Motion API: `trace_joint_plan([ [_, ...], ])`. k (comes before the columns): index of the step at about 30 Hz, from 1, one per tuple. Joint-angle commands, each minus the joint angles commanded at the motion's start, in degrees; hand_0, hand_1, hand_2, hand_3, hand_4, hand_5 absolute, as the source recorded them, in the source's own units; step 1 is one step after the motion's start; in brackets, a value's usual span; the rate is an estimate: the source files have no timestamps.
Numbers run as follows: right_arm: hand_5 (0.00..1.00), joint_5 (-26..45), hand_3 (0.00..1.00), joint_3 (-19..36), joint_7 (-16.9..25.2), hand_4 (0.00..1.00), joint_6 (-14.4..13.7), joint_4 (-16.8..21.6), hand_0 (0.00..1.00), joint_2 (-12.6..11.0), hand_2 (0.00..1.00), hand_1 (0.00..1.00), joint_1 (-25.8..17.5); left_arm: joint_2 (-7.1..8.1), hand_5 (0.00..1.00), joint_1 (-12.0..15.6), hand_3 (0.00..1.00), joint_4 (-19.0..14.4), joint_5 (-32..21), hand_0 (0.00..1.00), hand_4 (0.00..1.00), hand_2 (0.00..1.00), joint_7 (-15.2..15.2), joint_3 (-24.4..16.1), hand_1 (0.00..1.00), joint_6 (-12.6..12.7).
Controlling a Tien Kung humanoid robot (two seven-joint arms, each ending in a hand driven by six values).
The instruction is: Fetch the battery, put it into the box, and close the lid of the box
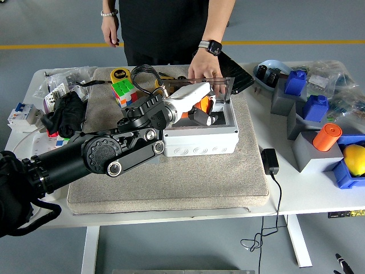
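Currently the left hand [201, 109] hangs inside the open white box [201, 138] mid-surface, fingers curled around the orange battery [203, 103]. A person's hand [204, 67] props the clear lid [197, 85]; released early, it could trap the fingers.

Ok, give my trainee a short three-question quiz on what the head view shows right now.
1. True or false: the grey plastic box stands on the bare white table.
2. Whose hand holds the clear hinged lid? A) the robot's B) the person's hand
3. Fill in: the left hand has an ____ battery over the box.

Key: 1 false, it sits on the beige mat. 2 B. 3 orange.
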Motion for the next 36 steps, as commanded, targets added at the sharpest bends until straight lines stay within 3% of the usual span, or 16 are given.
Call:
trace_joint_plan([
  [2, 0.614, -0.1, 0.598, 0.2, 0.0, 0.998, 0.0, 0.0, 0.726, 0.0, 0.653, 0.664, 0.0, 0.00, 0.002, 0.1, 0.299, -0.1, -0.2, 0.242, 0.725, 0.237, -0.7, -0.1, 0.270, 0.0],
  [3, 0.614, -0.2, 0.598, 0.3, 0.0, 0.998, -0.1, 0.0, 0.726, 0.0, 0.653, 0.663, 0.1, 0.00, 0.002, 0.1, 0.534, -0.1, -0.3, 0.352, 0.875, 0.379, -0.9, -0.1, 0.398, -0.1],
  [8, 0.614, -0.5, 0.598, 0.5, 0.1, 0.998, -0.1, 0.1, 0.726, 0.0, 0.653, 0.663, 0.1, 0.00, 0.002, 0.2, 0.534, -0.4, 0.2, 0.352, 0.875, 0.379, -0.9, -0.5, 0.398, -1.0],
  [9, 0.614, -0.6, 0.598, 0.5, 0.1, 0.998, -0.1, 0.1, 0.725, 0.0, 0.653, 0.664, 0.1, 0.00, 0.125, 0.1, 0.598, -0.4, 0.2, 0.401, 0.998, 0.463, -0.6, -0.5, 0.520, -1.6],
  [14, 0.614, -0.5, 0.598, 0.6, 0.2, 0.998, -0.1, 0.2, 0.725, 0.0, 0.653, 0.664, 0.0, 0.00, 0.125, 0.1, 0.598, -0.5, 0.6, 0.401, 0.998, 0.463, -0.4, -0.8, 0.520, -2.1],
  [15, 0.615, -0.5, 0.598, 0.6, 0.2, 0.998, -0.1, 0.2, 0.725, 0.0, 0.653, 0.664, 0.0, 0.00, 0.204, 0.2, 0.629, -0.6, 0.6, 0.430, 0.998, 0.471, -0.4, -1.0, 0.587, -2.1],
  [23, 0.615, -0.7, 0.598, 1.0, 0.2, 0.998, -0.1, 0.2, 0.726, 0.1, 0.653, 0.664, 0.0, 0.00, 0.240, 0.8, 0.646, -2.4, 0.6, 0.435, 0.998, 0.474, -1.1, -2.7, 0.593, -2.1],
  [32, 0.615, -0.7, 0.597, 1.5, 0.2, 0.998, 0.0, 0.1, 0.726, 0.2, 0.653, 0.664, -0.1, 0.00, 0.264, 4.2, 0.635, -8.6, 1.3, 0.431, 0.998, 0.478, -1.3, -8.4, 0.592, -1.5],
  [33, 0.616, -0.7, 0.597, 1.5, 0.2, 0.998, 0.0, 0.1, 0.727, 0.2, 0.653, 0.664, -0.1, 0.00, 0.265, 5.1, 0.549, -9.7, 1.3, 0.393, 0.998, 0.479, -1.6, -9.6, 0.548, -1.3],
  [36, 0.616, -0.9, 0.597, 1.8, 0.2, 0.998, 0.0, 0.1, 0.727, 0.3, 0.653, 0.664, -0.2, 1.07, 0.265, 7.1, 0.549, -12.0, 1.2, 0.393, 0.998, 0.479, -2.0, -12.0, 0.548, -1.0],
])
